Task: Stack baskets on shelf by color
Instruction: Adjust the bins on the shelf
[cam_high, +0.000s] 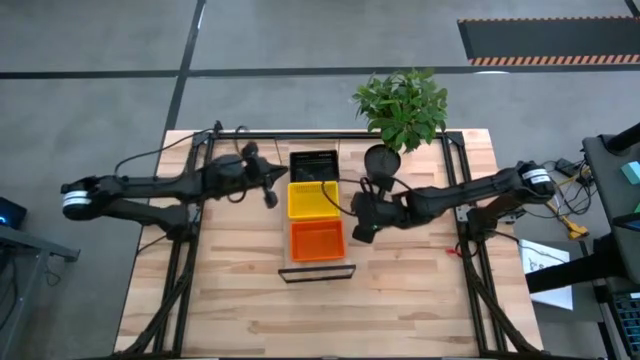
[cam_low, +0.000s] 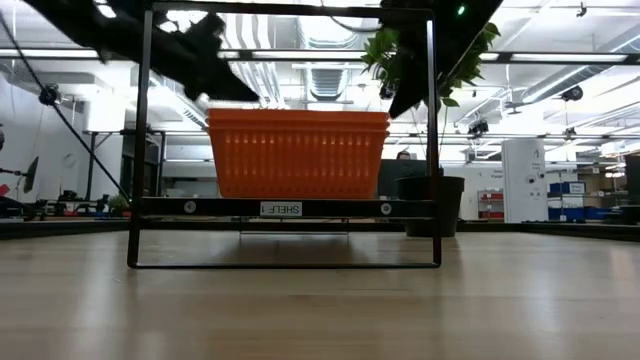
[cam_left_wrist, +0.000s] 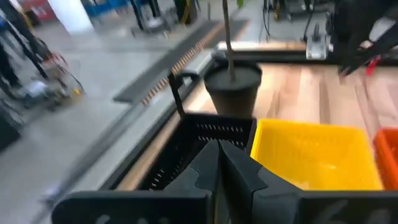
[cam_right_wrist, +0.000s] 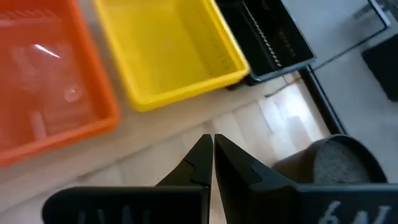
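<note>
The left gripper (cam_high: 270, 196) has its jaws pressed together on nothing, and it hangs over the counter (cam_high: 240, 300) just left of the black basket; in its own wrist view the closed left gripper (cam_left_wrist: 219, 163) points across the black basket (cam_left_wrist: 205, 146) and the yellow basket (cam_left_wrist: 314, 155) toward the black plant pot (cam_left_wrist: 233, 87). The right gripper (cam_high: 356, 222) likewise has its jaws fully together and empty, set just right of the row of baskets, near the seam between the yellow and the orange-red basket (cam_high: 317, 241); seen from its wrist, the right gripper (cam_right_wrist: 210, 155) sits above bare wood beside the yellow basket (cam_right_wrist: 168, 50), with the orange-red basket (cam_right_wrist: 50, 81) on one side and the black basket (cam_right_wrist: 267, 37) on the other. The three baskets stand in a single line on the shelf (cam_high: 316, 271), black basket (cam_high: 313, 165) farthest, yellow in the middle, orange-red nearest, each touching or just beside the next. From counter height the orange-red basket (cam_low: 297, 152) fills the shelf (cam_low: 285, 208), which carries a small label on its front edge and is enclosed by a thin black frame. The plant pot (cam_high: 381, 160) with its leafy plant (cam_high: 402, 105) stands at the far side of the counter, just right of the black basket. Both arms reach in from the counter's sides.
</note>
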